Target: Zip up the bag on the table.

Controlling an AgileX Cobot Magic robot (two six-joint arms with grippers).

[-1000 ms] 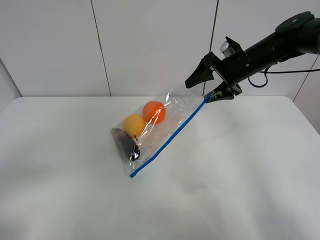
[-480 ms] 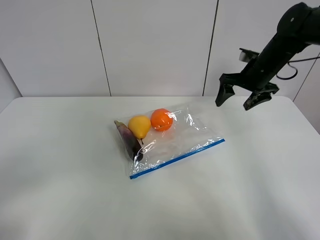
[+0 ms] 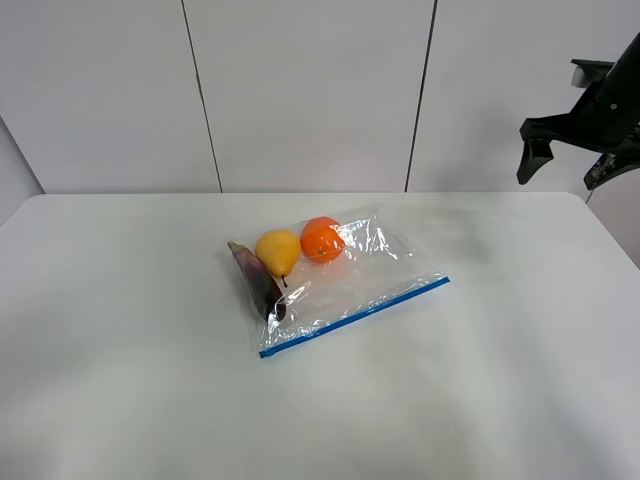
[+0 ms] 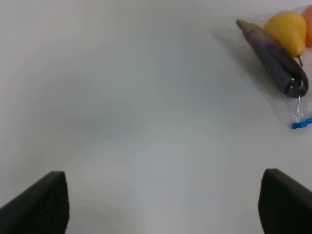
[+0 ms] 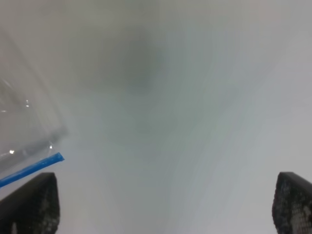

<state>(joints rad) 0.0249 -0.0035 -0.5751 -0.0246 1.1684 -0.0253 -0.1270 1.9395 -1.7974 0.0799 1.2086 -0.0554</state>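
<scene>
The bag (image 3: 350, 290) lies flat in the middle of the table (image 3: 120, 330), its blue zipper strip (image 3: 355, 317) along the near edge. Through the clear plastic I see an orange (image 3: 322, 239), a yellow fruit (image 3: 279, 251) and a dark eggplant (image 3: 258, 281). My right gripper (image 3: 557, 178) hangs open in the air far to the bag's right, holding nothing. Its wrist view shows the bag's corner (image 5: 24, 136) and the strip's end (image 5: 31, 167) ahead of the open gripper (image 5: 161, 204). My left gripper (image 4: 161, 204) is open over bare table, with the eggplant (image 4: 273, 58) and the bag (image 4: 295, 105) some way off.
A white panelled wall (image 3: 300, 90) stands behind the table's far edge. The table's right rear corner (image 3: 585, 205) lies just below my right gripper. Bare white tabletop surrounds the bag on every side.
The bag's zipper corner, raised at my right gripper a second ago, has dropped flat onto the table. The right gripper has drawn away to the right.
</scene>
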